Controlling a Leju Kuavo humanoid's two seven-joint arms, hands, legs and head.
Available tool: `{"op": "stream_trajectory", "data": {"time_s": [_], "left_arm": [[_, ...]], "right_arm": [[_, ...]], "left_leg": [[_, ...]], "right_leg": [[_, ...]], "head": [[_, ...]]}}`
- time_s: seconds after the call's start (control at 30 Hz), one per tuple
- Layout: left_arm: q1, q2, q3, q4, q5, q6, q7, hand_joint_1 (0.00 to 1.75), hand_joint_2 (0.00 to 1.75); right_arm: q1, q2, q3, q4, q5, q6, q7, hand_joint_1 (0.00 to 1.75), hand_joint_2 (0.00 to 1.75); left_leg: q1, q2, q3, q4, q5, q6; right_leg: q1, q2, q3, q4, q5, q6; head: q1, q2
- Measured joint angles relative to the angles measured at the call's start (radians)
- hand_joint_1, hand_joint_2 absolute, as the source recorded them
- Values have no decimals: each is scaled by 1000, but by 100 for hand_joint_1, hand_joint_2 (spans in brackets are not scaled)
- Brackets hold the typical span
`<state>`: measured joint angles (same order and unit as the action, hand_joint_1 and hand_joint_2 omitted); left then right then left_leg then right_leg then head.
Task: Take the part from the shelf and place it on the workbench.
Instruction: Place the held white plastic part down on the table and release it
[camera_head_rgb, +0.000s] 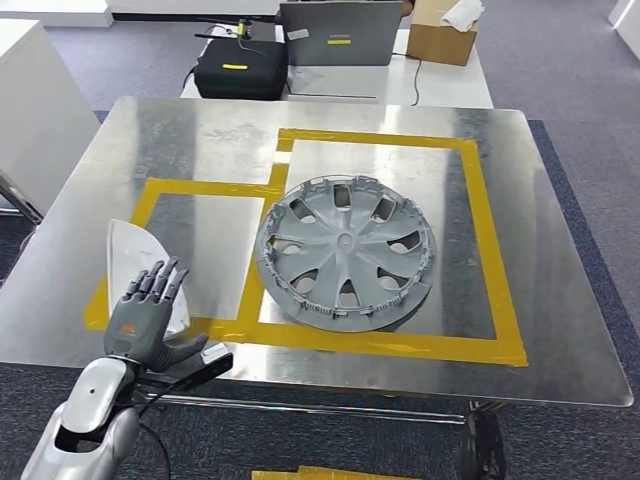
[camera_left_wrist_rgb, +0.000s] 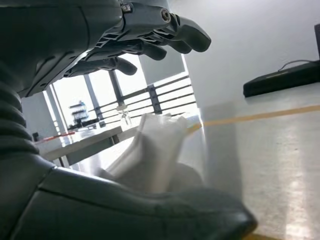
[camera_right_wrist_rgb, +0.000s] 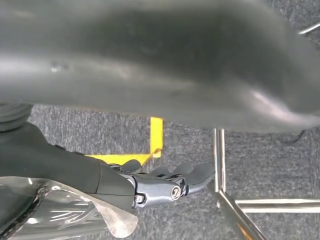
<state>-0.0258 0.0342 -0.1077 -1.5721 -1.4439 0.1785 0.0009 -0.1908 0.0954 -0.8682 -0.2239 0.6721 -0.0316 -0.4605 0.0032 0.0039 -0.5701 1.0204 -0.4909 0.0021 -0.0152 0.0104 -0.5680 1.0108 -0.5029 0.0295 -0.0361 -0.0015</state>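
One part (camera_head_rgb: 136, 262), white, upright on workbench (camera_head_rgb: 189, 140) near-left inside taped box, left hand (camera_head_rgb: 147, 318) over its near edge, fingers spread, gripping nothing, hubcap (camera_head_rgb: 346, 250) to right, right hand (camera_right_wrist_rgb: 166, 185) low over carpet, fingers extended, nothing visibly held

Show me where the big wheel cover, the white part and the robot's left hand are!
wheel cover (camera_head_rgb: 346, 243), head view, on its centre hub.
white part (camera_head_rgb: 130, 250), head view, on its bare upper area above the fingers.
left hand (camera_head_rgb: 145, 318), head view, on the back of the hand.
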Motion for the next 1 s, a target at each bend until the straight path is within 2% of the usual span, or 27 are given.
{"op": "stream_trajectory", "data": {"time_s": [0.1, 0.23, 0.33, 0.37, 0.4, 0.47, 0.5, 0.53, 0.57, 0.6, 0.67, 0.7, 0.77, 0.83, 0.87, 0.9, 1.0], "left_arm": [[30, -17, -16, -54, 15, 41, -39, 0, 0], [106, -53, -85, -178, 15, 106, -82, 0, 0], [145, -72, -133, -250, 7, 124, -86, 0, 0], [150, -76, -141, -265, 7, 126, -86, 0, 0], [154, -78, -147, -277, 6, 127, -85, 0, 0], [161, -82, -156, -291, 6, 128, -85, 0, 0], [165, -83, -160, -295, 9, 130, -87, 0, 0], [169, -83, -164, -297, 15, 138, -92, 0, 0], [173, -84, -168, -301, 22, 151, -101, 0, 0], [177, -85, -174, -308, 31, 171, -111, 0, 0], [190, -91, -192, -334, 49, 222, -134, 0, 0], [199, -93, -205, -352, 59, 249, -144, 0, 0], [219, -95, -233, -384, 91, 299, -162, 0, 0], [243, -95, -256, -411, 145, 349, -185, 0, 0], [256, -94, -266, -423, 184, 370, -201, 0, 0], [269, -92, -275, -432, 233, 388, -223, 0, 0], [296, -87, -289, -443, 392, 407, -300, 0, 0]], "right_arm": [[6, 16, -2, 0, -25, -58, -25, 0, 0], [20, 35, -7, 0, -46, -88, -47, 0, 0], [26, 42, -8, 0, -48, -88, -52, 0, 0], [26, 43, -9, 0, -49, -88, -52, 0, 0], [26, 43, -9, 0, -49, -88, -52, 0, 0], [29, 43, -10, 0, -50, -88, -52, 0, 0], [31, 43, -11, 0, -50, -90, -50, 0, 0], [32, 43, -12, 0, -51, -93, -45, 0, 0], [33, 43, -13, 0, -53, -98, -40, 0, 0], [31, 43, -14, 0, -56, -103, -34, 0, 0], [24, 44, -18, 0, -64, -111, -27, 0, 0], [21, 44, -20, 0, -68, -113, -27, 0, 0], [18, 46, -23, 0, -78, -113, -38, 0, 0], [22, 46, -26, 0, -91, -107, -66, 0, 0], [25, 46, -29, -1, -99, -105, -80, 0, 0], [27, 46, -33, -1, -108, -109, -90, 0, 0], [32, 46, -46, -3, -130, -127, -93, 0, 0]], "left_leg": [[-2, 0, 0, 4, -2, 4], [-6, 0, -1, 9, -8, 13], [-5, 2, 7, -7, -2, 26], [-2, 3, 12, -17, 3, 32], [1, 4, 17, -25, 7, 37], [1, 6, 19, -29, 10, 40], [1, 6, 19, -29, 10, 41], [1, 6, 19, -28, 11, 41], [2, 6, 20, -27, 11, 39], [3, 6, 20, -24, 9, 37], [5, 6, 18, -13, 1, 25], [4, 6, 16, -6, -3, 18], [-1, 7, 11, 5, -5, 8], [0, 6, 10, 11, -10, 0], [1, 6, 5, 24, -26, -5], [2, 6, -5, 53, -55, -9], [3, 5, -63, 229, -168, -15]], "right_leg": [[-3, 0, 1, -2, 0, 2], [-7, 0, 2, -3, 0, 9], [-9, -1, 5, -7, -4, 19], [-8, -1, -2, 7, -16, 21], [-7, -2, -18, 42, -39, 21], [-7, -3, -79, 169, -100, 23], [-8, -3, -109, 230, -122, 25], [-9, -3, -127, 263, -125, 27], [-10, -4, -126, 257, -108, 30], [-12, -6, -105, 212, -74, 32], [-15, -12, -38, 82, -15, 37], [-15, -13, -13, 40, -1, 36], [-13, -10, 2, 21, -4, 24], [-14, -9, -3, 20, -4, 10], [-15, -10, -5, 20, -2, 4], [-15, -10, -8, 19, 2, -3], [-10, -13, -25, 19, 13, -19]], "head": [[0, 0], [0, 0], [0, 0], [1, 0], [3, 0], [5, 0], [6, 0], [6, 0], [6, 0], [6, 0], [7, 0], [9, 0], [10, 0], [7, 0], [7, 0], [6, 0], [6, 0]]}}
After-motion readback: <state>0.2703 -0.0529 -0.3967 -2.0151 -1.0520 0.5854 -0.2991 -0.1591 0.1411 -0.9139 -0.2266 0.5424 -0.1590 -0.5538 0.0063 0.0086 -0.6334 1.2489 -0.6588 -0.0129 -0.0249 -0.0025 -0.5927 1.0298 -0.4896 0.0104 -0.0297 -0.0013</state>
